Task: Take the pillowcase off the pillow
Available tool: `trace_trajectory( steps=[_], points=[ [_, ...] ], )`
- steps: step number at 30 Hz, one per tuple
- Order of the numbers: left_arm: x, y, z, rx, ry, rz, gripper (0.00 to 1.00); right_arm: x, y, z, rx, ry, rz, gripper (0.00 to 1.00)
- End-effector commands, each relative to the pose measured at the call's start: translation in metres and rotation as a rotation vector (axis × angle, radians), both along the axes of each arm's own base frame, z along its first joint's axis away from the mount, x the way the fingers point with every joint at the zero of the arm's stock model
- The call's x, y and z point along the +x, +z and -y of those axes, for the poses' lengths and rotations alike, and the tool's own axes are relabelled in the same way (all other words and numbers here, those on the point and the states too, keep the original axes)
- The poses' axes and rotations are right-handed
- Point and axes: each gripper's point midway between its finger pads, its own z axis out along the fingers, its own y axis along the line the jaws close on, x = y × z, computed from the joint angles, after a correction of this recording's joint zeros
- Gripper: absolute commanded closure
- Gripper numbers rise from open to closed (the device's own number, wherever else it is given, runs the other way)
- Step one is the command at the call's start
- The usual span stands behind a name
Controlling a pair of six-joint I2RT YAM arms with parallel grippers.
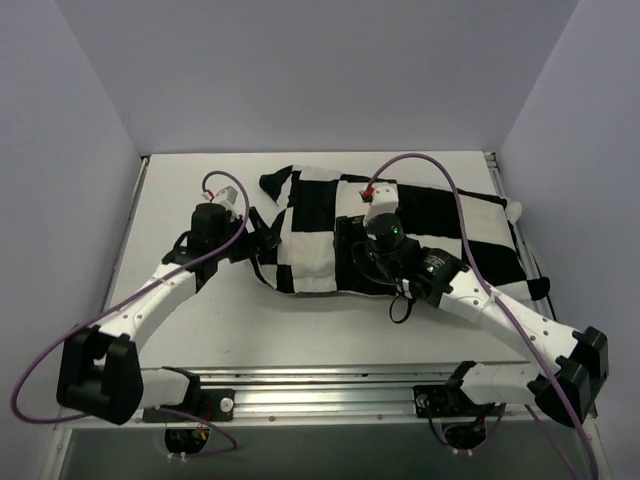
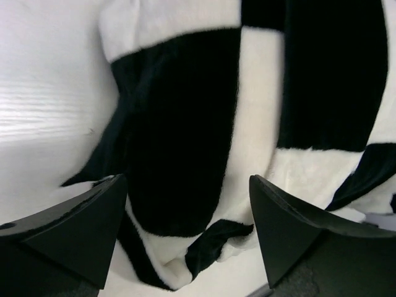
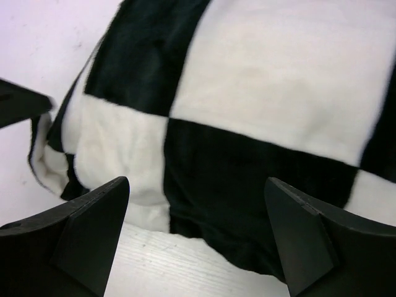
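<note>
The pillowcase [image 1: 320,225], in big black and white squares, lies stuffed across the middle of the table. The pillow is hidden inside it; a plain white bulge [image 1: 513,210] pokes out at the right end, and I cannot tell whether that is the pillow. My left gripper [image 1: 262,234] is at the case's left end. In the left wrist view it [image 2: 187,183] stands open, with a loose folded corner of the pillowcase [image 2: 216,241] lying between its fingers. My right gripper [image 1: 352,258] hovers open over the case's near edge [image 3: 204,185], and nothing is pinched.
The white table [image 1: 200,320] is walled in by pale panels at the left, back and right. A metal rail [image 1: 320,385] runs along the near edge between the arm bases. Purple cables loop above both arms. One left finger [image 3: 18,102] shows in the right wrist view.
</note>
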Motion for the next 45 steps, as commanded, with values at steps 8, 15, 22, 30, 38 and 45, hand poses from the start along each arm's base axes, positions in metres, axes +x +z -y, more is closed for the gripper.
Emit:
trace_trajectory(
  steps=[8, 15, 22, 30, 38, 45],
  points=[
    [-0.030, -0.013, 0.038, -0.215, -0.176, 0.045, 0.23, 0.007, -0.008, -0.085, -0.100, 0.011, 0.079, 0.15],
    [-0.055, -0.048, 0.033, -0.213, -0.160, -0.005, 0.43, 0.021, -0.041, -0.106, -0.163, -0.049, 0.047, 0.16],
    [-0.054, -0.055, 0.037, -0.202, -0.155, 0.005, 0.63, 0.017, -0.057, -0.124, -0.244, -0.090, 0.053, 0.16],
    [-0.056, -0.068, 0.034, -0.179, -0.128, -0.015, 0.98, 0.023, -0.080, -0.097, -0.430, -0.240, 0.069, 0.32],
    [-0.061, -0.085, 0.010, -0.110, -0.004, -0.096, 0.98, 0.023, -0.064, -0.039, -0.446, -0.342, 0.053, 0.69],
    [-0.071, -0.086, -0.012, -0.082, 0.068, -0.116, 0.98, 0.028, -0.051, 0.013, -0.235, -0.321, 0.003, 0.87]
  ],
)
